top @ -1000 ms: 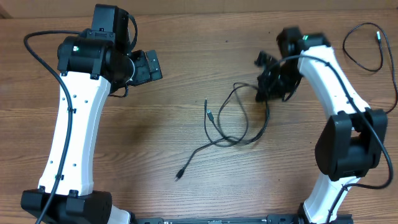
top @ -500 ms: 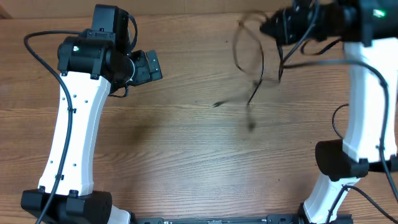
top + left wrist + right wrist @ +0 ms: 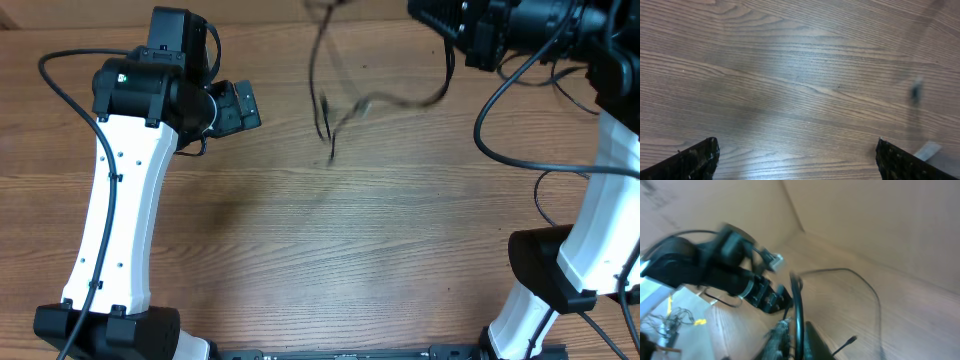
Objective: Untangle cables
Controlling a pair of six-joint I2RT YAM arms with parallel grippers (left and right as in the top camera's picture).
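The cables (image 3: 330, 110) are seen off the table (image 3: 330, 260), strung out as a blurred bundle in the upper middle of the overhead view, at about 12 o'clock. Their long axis runs roughly along the 3-to-9 o'clock line, from the right gripper (image 3: 445, 30) at 1 o'clock across to a loop that is cut off by the top edge. From that loop a free end hangs down, pointing toward 6 o'clock.

In the right wrist view one black cord (image 3: 797, 305) stands upright between the jaws of the right gripper (image 3: 795, 336), which are drawn close together and pinched on it (the blur leaves finer detail unclear). A thinner strand arcs from there toward 3 o'clock. A short plug end (image 3: 847, 342) is seen at 5 o'clock, its tip aimed toward 2 o'clock.

The left gripper (image 3: 250, 108) is held over the table at 10 o'clock in the overhead view, well apart from the cables. In the left wrist view its jaws are spread fully wide (image 3: 795, 150), with only bare wood between them and nothing gripped. A dark blurred smear at 3 o'clock in that view cannot be identified.
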